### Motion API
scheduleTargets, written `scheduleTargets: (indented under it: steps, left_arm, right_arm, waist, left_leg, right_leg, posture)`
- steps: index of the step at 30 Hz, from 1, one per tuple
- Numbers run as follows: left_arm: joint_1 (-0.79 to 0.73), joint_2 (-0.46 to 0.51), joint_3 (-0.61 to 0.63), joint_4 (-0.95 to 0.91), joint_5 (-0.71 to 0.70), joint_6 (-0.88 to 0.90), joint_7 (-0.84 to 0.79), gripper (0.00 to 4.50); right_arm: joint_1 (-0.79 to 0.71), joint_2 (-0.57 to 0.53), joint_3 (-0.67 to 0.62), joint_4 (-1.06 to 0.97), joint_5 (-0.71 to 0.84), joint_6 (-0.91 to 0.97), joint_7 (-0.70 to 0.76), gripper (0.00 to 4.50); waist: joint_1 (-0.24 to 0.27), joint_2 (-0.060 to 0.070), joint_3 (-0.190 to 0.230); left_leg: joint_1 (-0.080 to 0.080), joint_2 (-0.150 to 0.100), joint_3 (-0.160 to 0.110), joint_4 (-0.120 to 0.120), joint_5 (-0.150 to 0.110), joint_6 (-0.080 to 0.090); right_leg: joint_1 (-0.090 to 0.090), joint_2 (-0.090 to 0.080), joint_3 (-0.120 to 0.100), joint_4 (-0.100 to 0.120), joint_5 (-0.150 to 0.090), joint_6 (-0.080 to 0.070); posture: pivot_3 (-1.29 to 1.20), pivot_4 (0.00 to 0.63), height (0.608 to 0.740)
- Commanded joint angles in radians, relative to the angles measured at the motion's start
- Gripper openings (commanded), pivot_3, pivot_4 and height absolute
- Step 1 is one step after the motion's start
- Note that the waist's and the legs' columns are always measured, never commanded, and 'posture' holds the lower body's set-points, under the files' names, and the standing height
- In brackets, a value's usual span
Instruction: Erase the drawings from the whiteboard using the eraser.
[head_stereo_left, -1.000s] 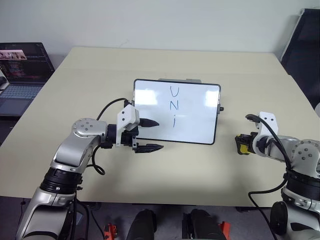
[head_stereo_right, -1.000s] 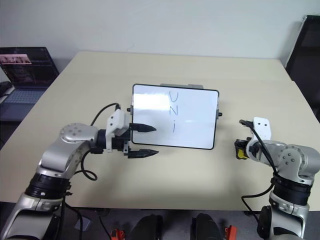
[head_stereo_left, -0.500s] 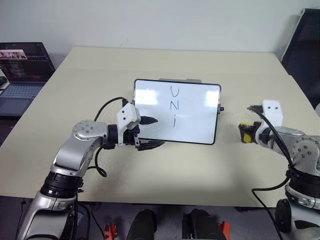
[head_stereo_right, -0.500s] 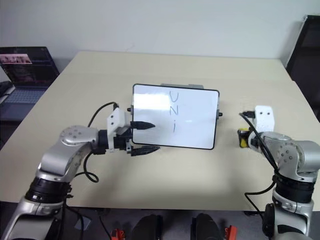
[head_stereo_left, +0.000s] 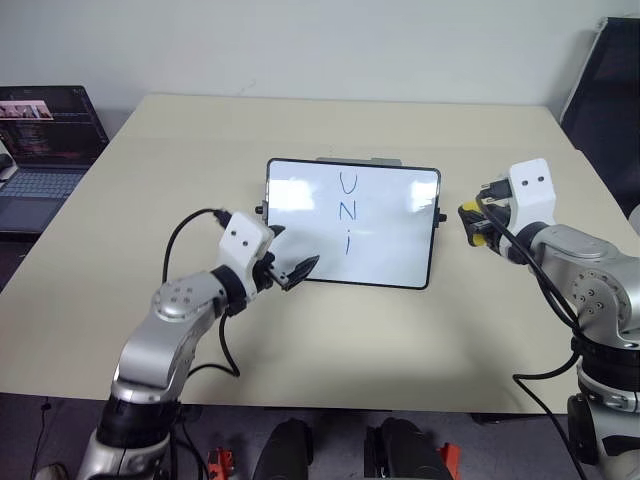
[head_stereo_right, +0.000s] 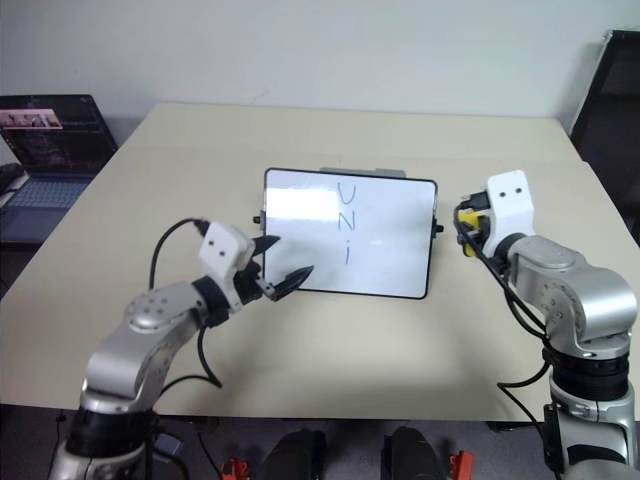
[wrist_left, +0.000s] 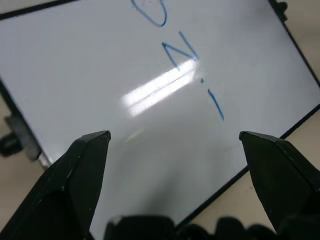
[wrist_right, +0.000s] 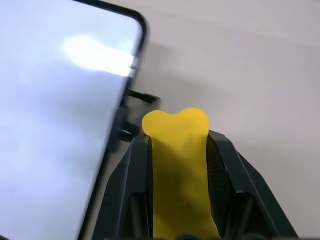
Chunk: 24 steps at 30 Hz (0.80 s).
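Note:
The whiteboard (head_stereo_left: 385, 240) stands propped, tilted back, at the middle of the table, with the blue drawings (head_stereo_left: 348, 205) near its centre. My left gripper (head_stereo_left: 298, 250) is open at the board's lower left corner and points at its face. In the left wrist view its black fingers (wrist_left: 82, 172) spread wide before the whiteboard (wrist_left: 90, 75) and the drawings (wrist_left: 180, 50). My right gripper (head_stereo_left: 470, 222) hovers just right of the board's right edge, shut on the yellow eraser (head_stereo_left: 473, 226). The right wrist view shows the eraser (wrist_right: 180, 165) clamped between both fingers beside the board's frame (wrist_right: 131, 85).
The tan table (head_stereo_left: 200, 130) stretches wide around the board. An open laptop (head_stereo_left: 40, 140) sits beyond the table's left edge. A dark chair-like object (head_stereo_left: 610, 90) stands at the far right.
My right gripper has risen and swung left, carrying the eraser up to the board's right edge. My left gripper has turned, so that its fingers now point into the board's lower left corner.

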Motion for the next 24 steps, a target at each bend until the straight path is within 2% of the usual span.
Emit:
scheduleTargets:
  steps: [1,7,12,24]
  left_arm:
    - [0.051,-0.025,-0.008,-0.066,0.022,-0.039,0.036,4.50]
    - [0.090,-0.084,-0.003,-0.065,0.032,-0.094,0.077,4.50]
    - [0.114,-0.093,-0.029,-0.057,0.085,-0.169,0.094,4.50]
    - [0.098,-0.098,-0.036,-0.022,0.128,-0.196,0.112,4.50]
  right_arm:
    - [-0.055,-0.020,0.030,0.002,-0.043,-0.070,0.032,1.08]
    - [-0.177,-0.015,0.153,0.098,-0.130,-0.197,0.105,1.08]
    - [-0.248,0.034,0.232,0.177,-0.197,-0.313,0.147,1.08]
    - [-0.264,0.093,0.335,0.209,-0.273,-0.394,0.264,1.08]
  waist:
    - [0.001,0.000,0.000]
    - [0.000,0.000,0.000]
    - [0.000,0.000,0.000]
    - [0.000,0.000,0.000]
  left_leg:
    - [0.000,0.000,0.000,0.000,0.000,0.000]
    - [0.002,-0.001,0.000,0.002,0.001,0.000]
    - [0.002,-0.001,0.000,0.002,0.001,0.000]
    - [0.002,0.000,-0.001,0.002,0.001,0.000]
  right_leg:
    - [0.000,0.000,0.000,0.000,0.000,0.000]
    - [0.000,0.000,0.000,0.005,0.000,0.000]
    - [0.000,0.000,0.000,0.005,0.000,0.000]
    - [0.000,0.000,-0.001,0.006,0.000,0.000]
  posture:
    - [0.00,0.150,0.740]
    - [0.00,0.150,0.740]
    - [0.00,0.150,0.740]
    - [0.00,0.150,0.740]
